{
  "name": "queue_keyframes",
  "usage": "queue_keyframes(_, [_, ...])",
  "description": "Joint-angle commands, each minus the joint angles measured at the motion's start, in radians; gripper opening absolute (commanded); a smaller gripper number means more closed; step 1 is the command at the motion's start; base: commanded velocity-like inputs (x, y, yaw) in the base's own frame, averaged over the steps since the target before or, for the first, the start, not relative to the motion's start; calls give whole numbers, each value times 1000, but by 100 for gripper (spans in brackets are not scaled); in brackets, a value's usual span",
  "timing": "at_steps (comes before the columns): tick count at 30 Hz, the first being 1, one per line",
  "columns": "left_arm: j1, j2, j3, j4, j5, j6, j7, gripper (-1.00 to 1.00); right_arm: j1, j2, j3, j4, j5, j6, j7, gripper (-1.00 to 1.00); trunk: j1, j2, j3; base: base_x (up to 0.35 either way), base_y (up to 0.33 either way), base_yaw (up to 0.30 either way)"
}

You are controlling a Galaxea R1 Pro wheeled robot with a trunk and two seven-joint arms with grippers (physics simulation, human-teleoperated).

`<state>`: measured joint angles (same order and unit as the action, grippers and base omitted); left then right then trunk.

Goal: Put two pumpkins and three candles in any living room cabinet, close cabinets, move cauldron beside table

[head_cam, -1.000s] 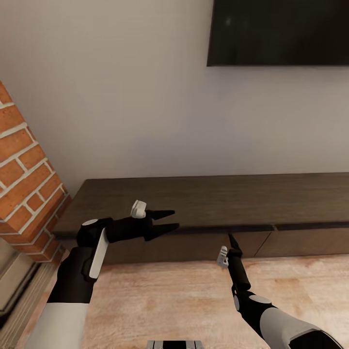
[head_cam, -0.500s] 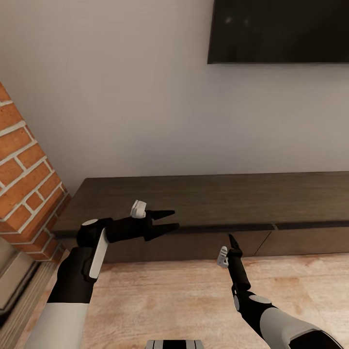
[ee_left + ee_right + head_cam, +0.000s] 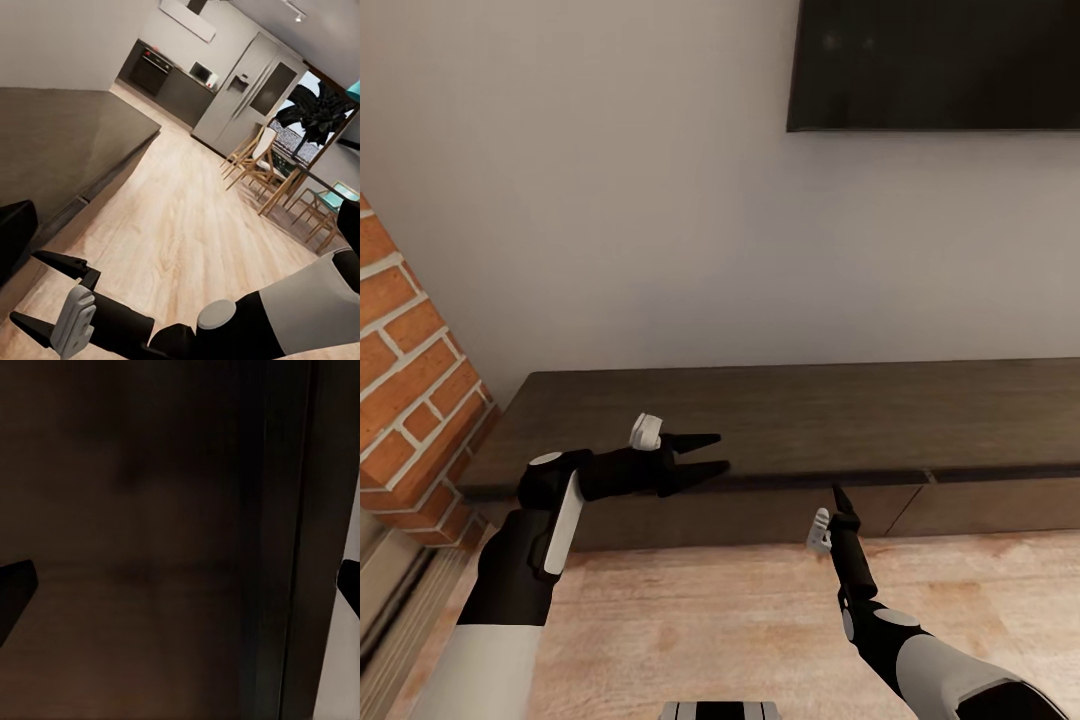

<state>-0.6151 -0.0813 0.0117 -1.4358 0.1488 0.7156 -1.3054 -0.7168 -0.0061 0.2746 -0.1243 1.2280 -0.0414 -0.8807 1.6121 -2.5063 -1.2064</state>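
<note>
The long dark-brown cabinet [image 3: 810,410] runs along the wall, its drawer fronts flush with no pale interior showing. My left gripper [image 3: 708,453] is open, with nothing between its fingers, and hovers over the front edge of the cabinet's left part. My right gripper [image 3: 838,494] points at the drawer front close to a seam between two fronts. It is open and holds nothing, with the dark cabinet front [image 3: 150,510] between its spread fingertips; the left wrist view shows it open as well [image 3: 34,292]. The pumpkins and candles are out of view.
A red-brick fireplace [image 3: 405,400] stands at the cabinet's left end. A dark TV [image 3: 935,65] hangs on the wall above. Light wood floor [image 3: 710,610] lies before the cabinet. Farther off are a kitchen with a fridge [image 3: 247,82] and dining chairs [image 3: 259,161].
The whole picture has slid slightly, the brick fireplace moving toward the left edge, so the camera moved. Both arms keep the same pose, and both grippers stay open.
</note>
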Motion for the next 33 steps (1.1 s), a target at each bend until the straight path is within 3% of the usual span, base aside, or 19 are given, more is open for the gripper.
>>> queue_keyframes(1, [0, 0, 0, 0, 0, 0, 0, 100, 0, 0, 0, 0, 0, 0, 0, 100, 0, 0, 0, 131, -21, 0])
queue_keyframes(31, [0, 0, 1, 0, 0, -1, 0, 100, 0, 2, 0, 0, -2, 14, -2, 100, 0, 0, 0, 51, -1, 0])
queue_keyframes(32, [0, 0, 1, 0, 0, -1, 0, 100, 0, 2, 0, 0, -3, 13, -3, -100, 0, 0, 0, 0, 0, 0])
queue_keyframes(33, [0, 0, 1, 0, 0, -1, 0, 100, 0, 2, 0, 0, -3, 13, -3, -100, 0, 0, 0, 0, 0, 0])
